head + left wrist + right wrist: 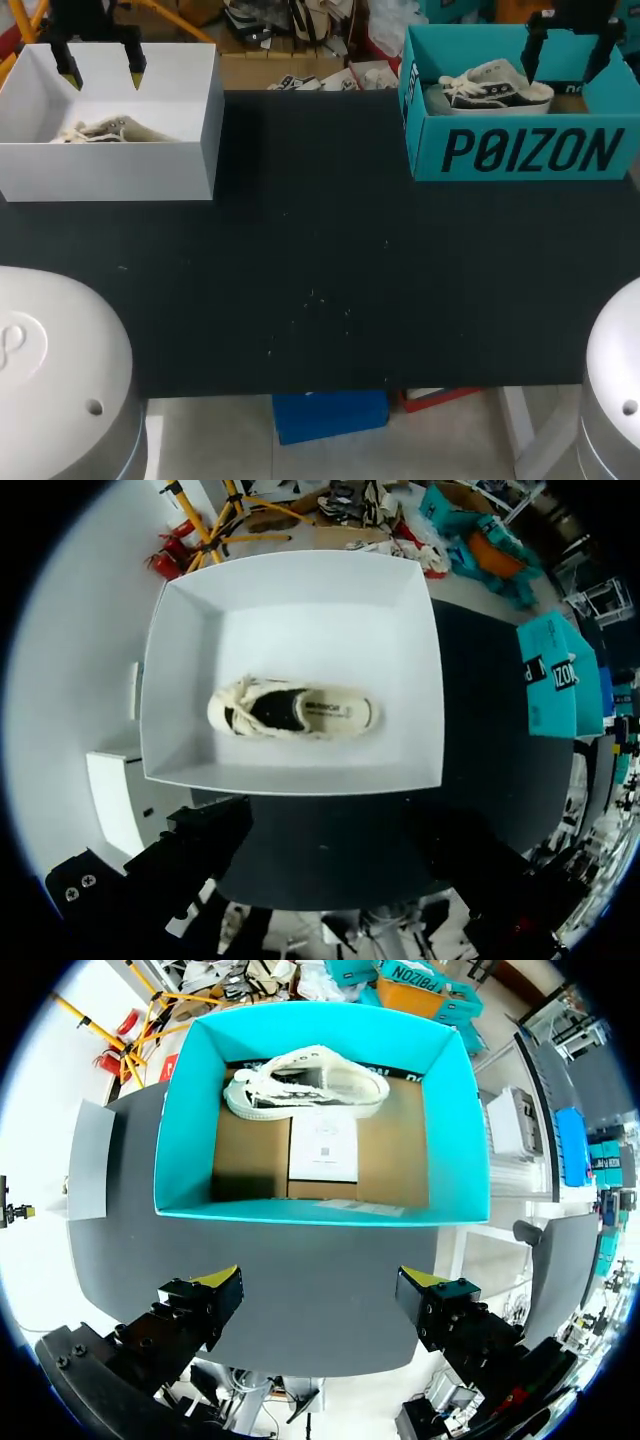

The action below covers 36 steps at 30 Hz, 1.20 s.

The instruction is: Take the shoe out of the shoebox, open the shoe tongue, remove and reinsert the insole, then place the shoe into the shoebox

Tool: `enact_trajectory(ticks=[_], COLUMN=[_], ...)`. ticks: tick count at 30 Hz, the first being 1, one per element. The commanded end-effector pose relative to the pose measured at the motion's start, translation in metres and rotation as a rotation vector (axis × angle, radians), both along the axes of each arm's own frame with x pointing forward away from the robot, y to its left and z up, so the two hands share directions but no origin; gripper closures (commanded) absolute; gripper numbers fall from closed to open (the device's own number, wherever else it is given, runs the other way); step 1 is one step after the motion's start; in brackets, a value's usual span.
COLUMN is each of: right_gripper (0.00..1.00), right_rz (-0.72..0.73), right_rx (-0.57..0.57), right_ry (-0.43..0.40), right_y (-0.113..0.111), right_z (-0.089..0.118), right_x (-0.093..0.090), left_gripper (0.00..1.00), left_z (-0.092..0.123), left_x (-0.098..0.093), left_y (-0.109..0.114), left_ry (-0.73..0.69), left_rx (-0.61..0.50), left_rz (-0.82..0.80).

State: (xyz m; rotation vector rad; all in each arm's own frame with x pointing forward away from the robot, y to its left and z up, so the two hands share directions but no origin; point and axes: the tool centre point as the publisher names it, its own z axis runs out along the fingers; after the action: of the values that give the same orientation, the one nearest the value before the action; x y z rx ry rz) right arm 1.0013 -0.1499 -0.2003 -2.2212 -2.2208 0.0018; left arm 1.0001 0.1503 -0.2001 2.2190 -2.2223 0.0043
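- The dark worktop point(320, 250) runs as one broad stretch from its near edge up to the two boxes, with only fine pale specks on it near the middle.
- The white shoebox point(110, 170) stands at the far left and the teal shoebox point(520, 150) at the far right. They are well apart, with a wide strip of worktop between their facing walls.
- Both boxes are open on top, with their front walls facing me.
- My left tool point(101, 75) hangs above the white shoebox, over its near part. Its fingers are spread wide and hold nothing, and their tips are clear of the rim.
- The cream shoe point(295, 710) lies lengthways on the middle of the white shoebox's floor, apart from all four walls.
- My right tool point(568, 55) hangs above the teal shoebox, fingers also wide apart and holding nothing.
- The dark-and-white shoe point(305, 1085) lies along the teal shoebox's far wall. The brown floor nearer to me carries a white paper sheet point(323, 1145).
- The teal shoebox's right corner sits close to the worktop's right edge.
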Motion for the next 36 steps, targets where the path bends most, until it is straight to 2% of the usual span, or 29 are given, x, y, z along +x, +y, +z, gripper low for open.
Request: enact_trajectory(ticks=[1,3,5,6,8,10,11,12,25,27,36], right_gripper=[0.00,0.00,0.00,0.00,0.00,0.00,0.00,0.00,0.00,0.00,0.00], right_rz=[0.000,0.000,0.140,0.218,0.423,0.686,0.883,0.972,0.972,1.093,1.298], right_rx=[0.000,0.000,-0.024,-0.082,-0.208,-0.232,-0.301,-0.366,-0.366,-0.366,-0.288], right_ry=[0.000,0.000,-0.025,-0.034,-0.027,-0.093,-0.085,-0.037,-0.037,-0.026,-0.085], right_y=[0.000,0.000,0.005,0.005,0.005,0.007,0.010,0.008,0.008,0.009,0.008], right_z=[0.000,0.000,-0.006,-0.004,0.002,0.011,0.016,0.018,0.018,0.015,0.010], right_x=[0.000,0.000,0.003,0.004,0.005,0.004,0.001,-0.004,-0.004,0.006,0.043], left_gripper=[0.00,0.00,0.00,0.00,0.00,0.00,0.00,0.00,0.00,0.00,0.00], left_z=[0.000,0.000,0.000,0.000,0.000,0.000,0.000,0.000,0.000,0.000,0.000], left_x=[0.000,0.000,0.000,0.000,0.000,0.000,0.000,0.000,0.000,0.000,0.000], left_y=[0.000,0.000,0.000,0.000,0.000,0.000,0.000,0.000,0.000,0.000,0.000], left_ry=[0.000,0.000,0.000,0.000,0.000,0.000,0.000,0.000,0.000,0.000,0.000], left_rx=[0.000,0.000,0.000,0.000,0.000,0.000,0.000,0.000,0.000,0.000,0.000], left_rz=[0.000,0.000,0.000,0.000,0.000,0.000,0.000,0.000,0.000,0.000,0.000])
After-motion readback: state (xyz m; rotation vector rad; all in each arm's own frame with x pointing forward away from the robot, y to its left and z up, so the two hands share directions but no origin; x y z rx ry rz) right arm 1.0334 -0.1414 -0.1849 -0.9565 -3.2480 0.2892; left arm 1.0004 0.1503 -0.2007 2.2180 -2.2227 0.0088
